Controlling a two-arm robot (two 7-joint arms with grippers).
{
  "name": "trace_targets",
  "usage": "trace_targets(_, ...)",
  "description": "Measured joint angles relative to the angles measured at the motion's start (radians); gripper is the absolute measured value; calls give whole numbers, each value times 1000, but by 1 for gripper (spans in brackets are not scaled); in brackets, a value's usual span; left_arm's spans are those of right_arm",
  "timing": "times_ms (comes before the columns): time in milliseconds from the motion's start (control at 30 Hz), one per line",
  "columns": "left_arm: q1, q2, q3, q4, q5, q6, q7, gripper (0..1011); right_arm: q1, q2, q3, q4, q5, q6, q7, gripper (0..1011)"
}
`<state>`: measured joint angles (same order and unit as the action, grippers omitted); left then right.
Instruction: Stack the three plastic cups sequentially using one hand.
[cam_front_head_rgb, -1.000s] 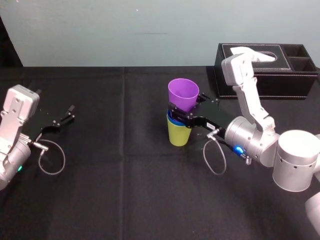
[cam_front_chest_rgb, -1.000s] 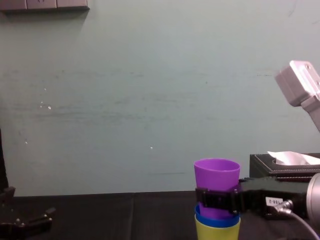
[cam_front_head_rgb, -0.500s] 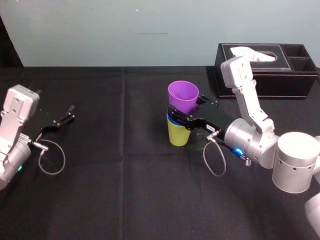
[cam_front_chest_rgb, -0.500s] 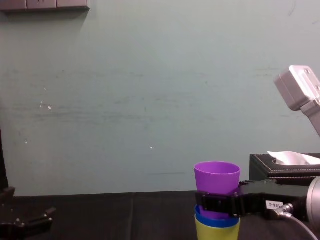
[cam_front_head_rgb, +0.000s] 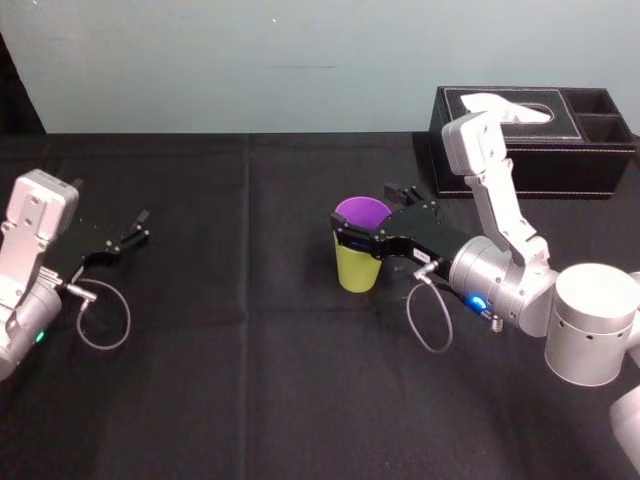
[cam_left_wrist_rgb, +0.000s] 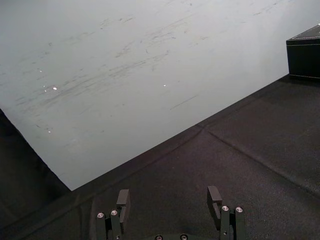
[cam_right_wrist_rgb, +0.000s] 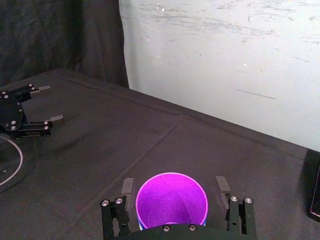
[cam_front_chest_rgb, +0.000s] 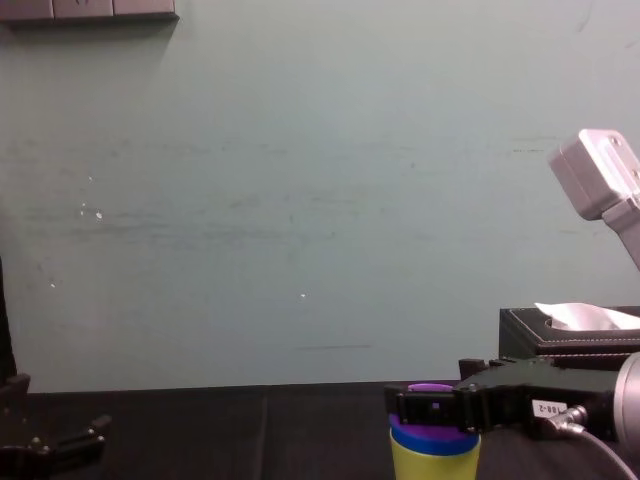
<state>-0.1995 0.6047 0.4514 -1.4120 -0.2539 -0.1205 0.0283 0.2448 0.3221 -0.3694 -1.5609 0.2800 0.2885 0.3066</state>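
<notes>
- Purple cup (cam_right_wrist_rgb: 171, 200) stands between the fingers of the right hand (cam_right_wrist_rgb: 173, 186), which are spread at its rim with a thin gap on each side, gripping nothing.
- It nests deep in the blue cup (cam_front_chest_rgb: 433, 438), itself inside the yellow-green cup (cam_front_head_rgb: 355, 270), upright mid-way across the table (cam_front_head_rgb: 250, 380).
- Black tissue box (cam_front_head_rgb: 560, 150) sits at 2 o'clock from the stack.
- Left hand (cam_front_head_rgb: 125, 238), fingers apart and empty, is parked well apart at 9 o'clock.

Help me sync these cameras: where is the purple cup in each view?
Head view: purple cup at centre, left of the tissue box.
Chest view: its rim at lower right, left of that box.
Right wrist view: seen from above, between the fingers of the right tool.
Left wrist view: faces the wall and box corner.
Landmark: the tissue box.
</notes>
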Motion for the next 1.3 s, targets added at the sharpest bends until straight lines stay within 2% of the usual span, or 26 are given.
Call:
trace_targets(233,0,0,0,0,0,0,0,1011,-7,3,6,-10,4,0,2,1004)
trace_targets(367,0,0,0,0,0,0,0,1011,-20,6,24,-26,11,-3,-8,1004)
trace_targets(633,0,0,0,0,0,0,0,1011,-60,-13,84,-38,12,-35,-86,1004)
trace_targets(867,0,0,0,0,0,0,0,1011,-96,-65,157,-13,-8,-65,-190,1004)
trace_targets(1033,0,0,0,0,0,0,0,1011,-99,-85,170,15,-38,-67,-228,1004)
trace_targets(1300,0,0,0,0,0,0,0,1012,-89,-111,158,82,-98,-72,-256,1004)
